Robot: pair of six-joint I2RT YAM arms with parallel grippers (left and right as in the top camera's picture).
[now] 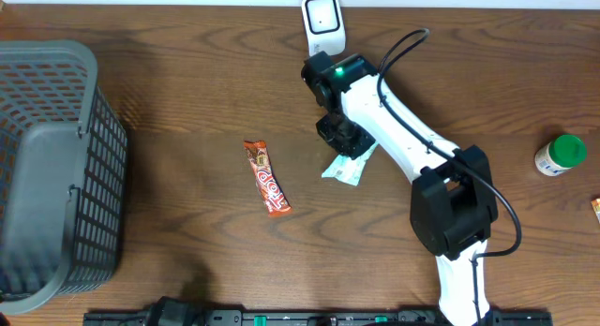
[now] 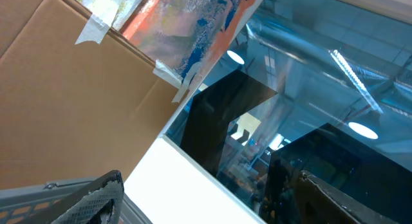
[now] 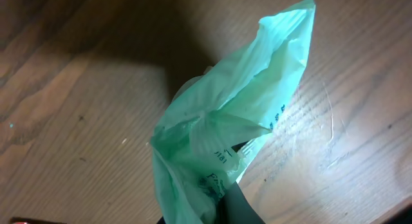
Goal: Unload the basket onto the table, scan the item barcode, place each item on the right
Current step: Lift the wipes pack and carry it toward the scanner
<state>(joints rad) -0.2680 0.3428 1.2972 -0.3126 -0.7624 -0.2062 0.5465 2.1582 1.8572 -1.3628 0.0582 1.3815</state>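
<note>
Right gripper (image 1: 342,143) clenched on a crumpled pale green plastic packet (image 3: 225,114), just near of the white barcode scanner (image 1: 322,17).
The packet hangs over the brown wooden table (image 1: 187,270), pinched at its lower end, with an orange-red candy bar (image 1: 267,177) lying to its left. A grey mesh basket (image 1: 94,176) stands at far left and a green-capped bottle (image 1: 561,155) at right. The left gripper's jaws stand spread wide, holding nothing.
</note>
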